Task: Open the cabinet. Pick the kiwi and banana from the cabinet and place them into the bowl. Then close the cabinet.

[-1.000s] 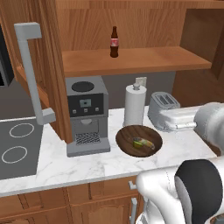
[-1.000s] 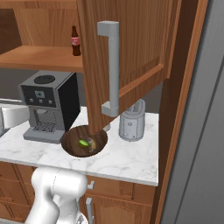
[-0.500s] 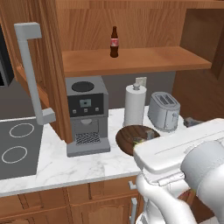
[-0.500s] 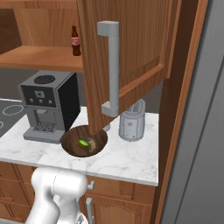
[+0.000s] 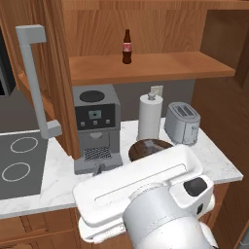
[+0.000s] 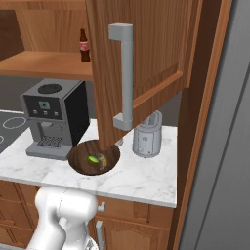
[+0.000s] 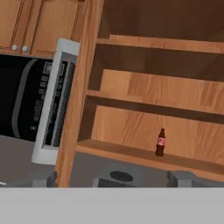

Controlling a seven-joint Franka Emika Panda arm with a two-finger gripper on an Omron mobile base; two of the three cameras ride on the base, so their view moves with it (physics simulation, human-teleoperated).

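Observation:
The cabinet (image 5: 146, 68) stands open, its left door (image 5: 53, 73) and right door (image 6: 146, 49) both swung out. Inside the dark wooden bowl (image 6: 80, 155) on the counter lie the kiwi (image 6: 92, 159) and, beside it, the banana (image 6: 102, 160). In the left base view my arm covers most of the bowl (image 5: 148, 145). My gripper (image 7: 113, 178) is open, with nothing between its fingertips (image 7: 43, 178). It faces the cabinet shelves (image 7: 144, 153) from some way off, above the coffee machine.
A dark bottle (image 5: 127, 47) with a red label stands on the cabinet shelf. On the counter are a coffee machine (image 5: 97, 129), a paper towel roll (image 5: 150, 116) and a toaster (image 5: 182, 122). A microwave (image 7: 39, 100) hangs left of the cabinet. A stovetop (image 5: 19, 165) lies at the left.
My arm has swung from the right side across the front of the left base view and now covers most of the bowl there. The fruit and doors have not moved.

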